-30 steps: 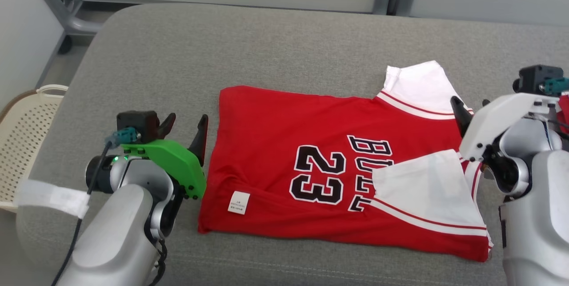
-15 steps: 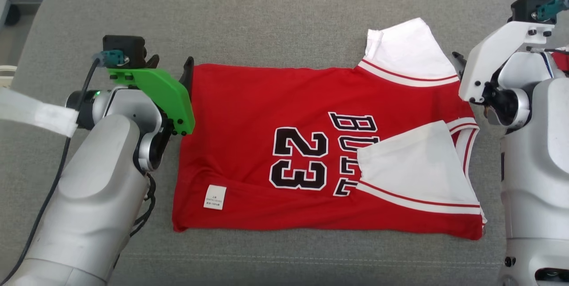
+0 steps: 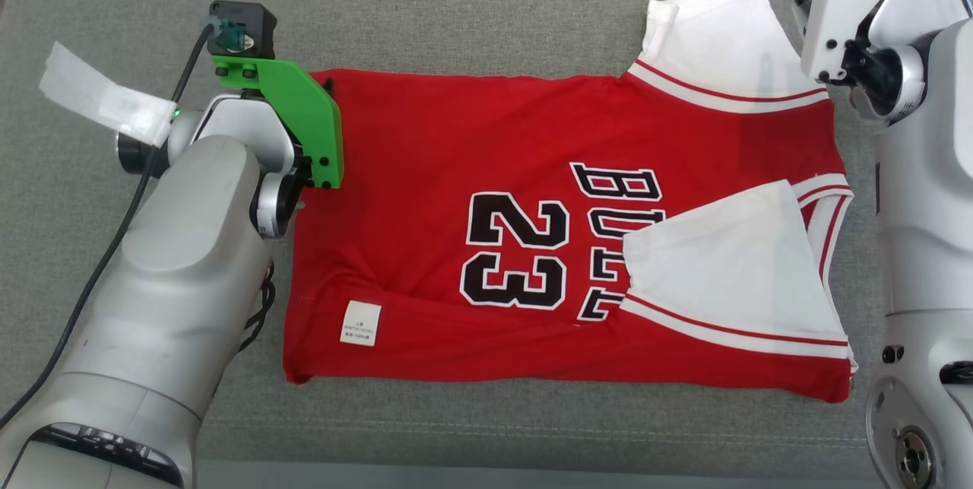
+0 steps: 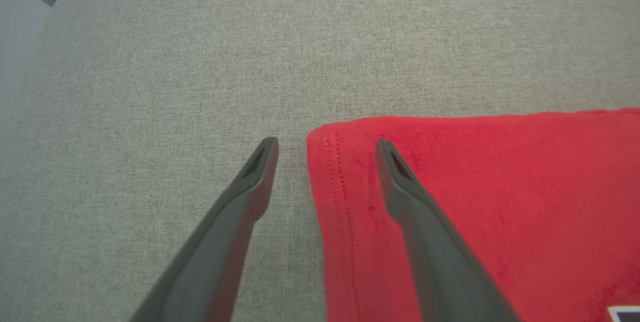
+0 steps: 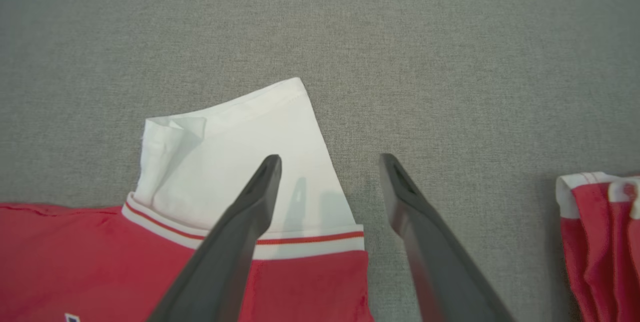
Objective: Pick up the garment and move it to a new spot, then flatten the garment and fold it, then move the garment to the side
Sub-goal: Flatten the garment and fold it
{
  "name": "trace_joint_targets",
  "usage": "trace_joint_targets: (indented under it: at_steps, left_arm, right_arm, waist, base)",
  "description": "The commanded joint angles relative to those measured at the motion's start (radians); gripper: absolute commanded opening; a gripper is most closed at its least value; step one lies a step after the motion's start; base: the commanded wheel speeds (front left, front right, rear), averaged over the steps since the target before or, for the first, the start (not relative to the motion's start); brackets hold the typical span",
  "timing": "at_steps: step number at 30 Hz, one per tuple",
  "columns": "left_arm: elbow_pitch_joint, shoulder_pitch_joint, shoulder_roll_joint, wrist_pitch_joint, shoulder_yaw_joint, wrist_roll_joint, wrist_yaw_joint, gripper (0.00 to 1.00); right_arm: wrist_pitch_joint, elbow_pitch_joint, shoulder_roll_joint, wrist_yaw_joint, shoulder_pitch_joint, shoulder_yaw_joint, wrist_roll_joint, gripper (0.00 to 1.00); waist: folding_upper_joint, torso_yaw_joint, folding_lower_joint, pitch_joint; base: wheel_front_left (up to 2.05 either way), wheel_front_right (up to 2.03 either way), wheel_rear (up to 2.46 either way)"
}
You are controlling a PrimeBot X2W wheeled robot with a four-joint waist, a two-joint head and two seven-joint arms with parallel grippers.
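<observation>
left jaws open, pointed down at the far left corner of the garment (image 3: 456, 131): one finger over red cloth, one over the grey bench (image 3: 471, 10). right jaws open, straddling the white sleeve (image 5: 240, 131) edge. garment lies flat between both forearms.

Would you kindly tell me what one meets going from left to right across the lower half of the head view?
Left arm → white care label → number 23 → folded white sleeve → right arm.
</observation>
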Motion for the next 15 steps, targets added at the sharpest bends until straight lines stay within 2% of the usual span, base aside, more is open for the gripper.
trace_joint_targets:
  at_steps: [1, 7, 15]
  left_arm:
    - [0.027, -0.034, -0.009, 0.005, -0.006, 0.012, 0.008, 1.00]
    - [0.094, -0.077, -0.017, 0.024, -0.019, 0.023, 0.018, 1.00]
    - [0.169, -0.140, -0.024, 0.055, -0.025, 0.011, -0.006, 1.00]
  right_arm:
    - [-0.008, 0.026, -0.009, 0.000, -0.033, -0.005, -0.015, 1.00]
    - [-0.029, 0.091, -0.009, 0.000, -0.092, -0.021, -0.046, 1.00]
    - [-0.064, 0.165, 0.008, 0.000, -0.147, -0.016, -0.078, 1.00]
  waist:
    - [0.0000, 0.011, -0.0001, 0.020]
    - [0.0000, 0.015, -0.0001, 0.029]
    - [0.0000, 0.009, -0.0001, 0.050]
  base:
    - [0.00, 0.00, 0.00]
    - [0.00, 0.00, 0.00]
    - [0.00, 0.00, 0.00]
